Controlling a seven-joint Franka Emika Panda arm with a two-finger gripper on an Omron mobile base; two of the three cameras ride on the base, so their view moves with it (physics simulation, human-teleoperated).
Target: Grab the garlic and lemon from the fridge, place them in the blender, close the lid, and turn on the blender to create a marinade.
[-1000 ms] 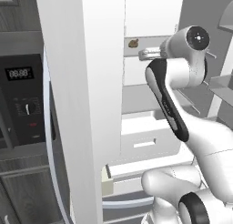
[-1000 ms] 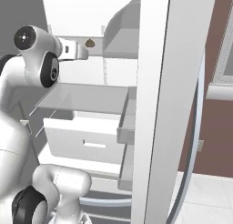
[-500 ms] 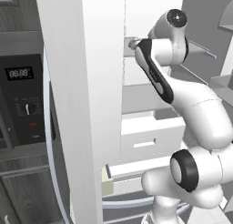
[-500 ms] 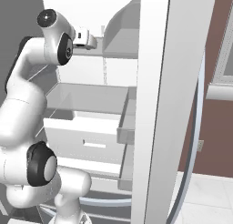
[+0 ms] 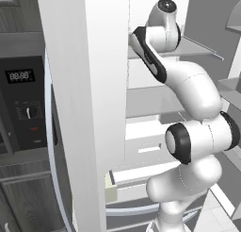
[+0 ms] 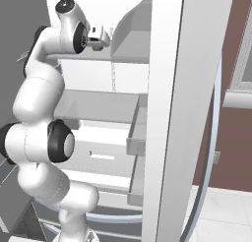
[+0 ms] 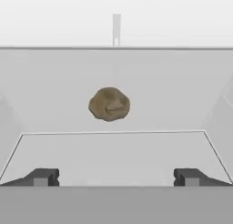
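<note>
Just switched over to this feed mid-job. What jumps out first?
The white arm dominates both base views, reaching high into the open fridge at its upper shelf. In the hand view, the garlic sits alone on that grey shelf, centred ahead of the gripper, whose jaws stand wide open and short of it. Left of the fridge, a dark wall oven shows its lit display.

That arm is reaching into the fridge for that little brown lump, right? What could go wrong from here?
1. The garlic is small, rounded and lumpy; the open hand is not yet around it, so the fingers might nudge it further back on the shelf instead of closing on it.
2. The arm is stretched high between the fridge doors, so on the way out it might clip a door or a shelf edge.
</note>
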